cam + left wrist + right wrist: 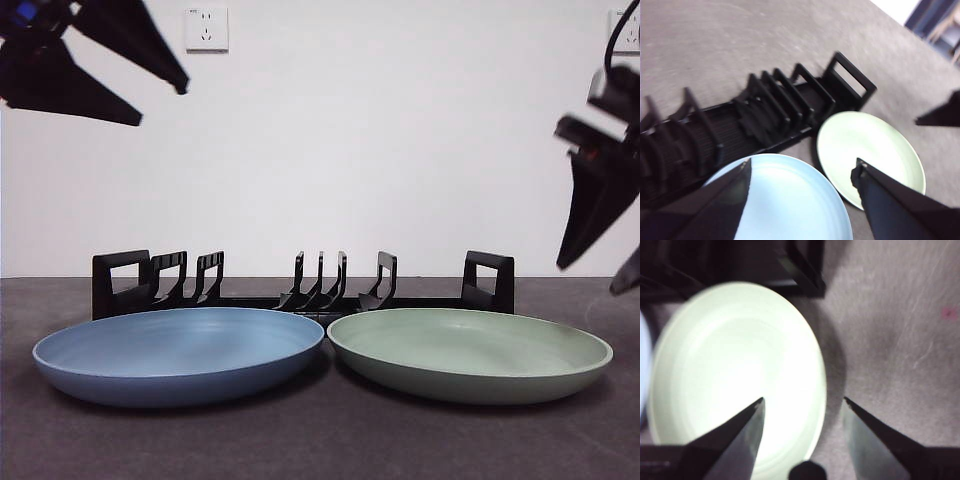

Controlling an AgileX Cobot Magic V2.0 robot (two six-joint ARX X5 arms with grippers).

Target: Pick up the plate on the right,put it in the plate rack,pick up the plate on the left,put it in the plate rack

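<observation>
Right gripper (pixel 802 402), your jaws spread, hovers over the green plate (pixel 470 352), which lies flat before the plate rack (pixel 300 290). Risk: its rim nearly touches the blue plate (pixel 180 352); your careless lift could drag it.

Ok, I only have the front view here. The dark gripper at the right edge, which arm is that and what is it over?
Observer: That is the right gripper, above the green plate's outer rim.
Operator: Jaws open?
Observer: Yes, open, one jaw over the plate, one over the bare table.
Operator: And the gripper at top left?
Observer: The left gripper, open, high above the blue plate, with the plate rack beyond it.
</observation>
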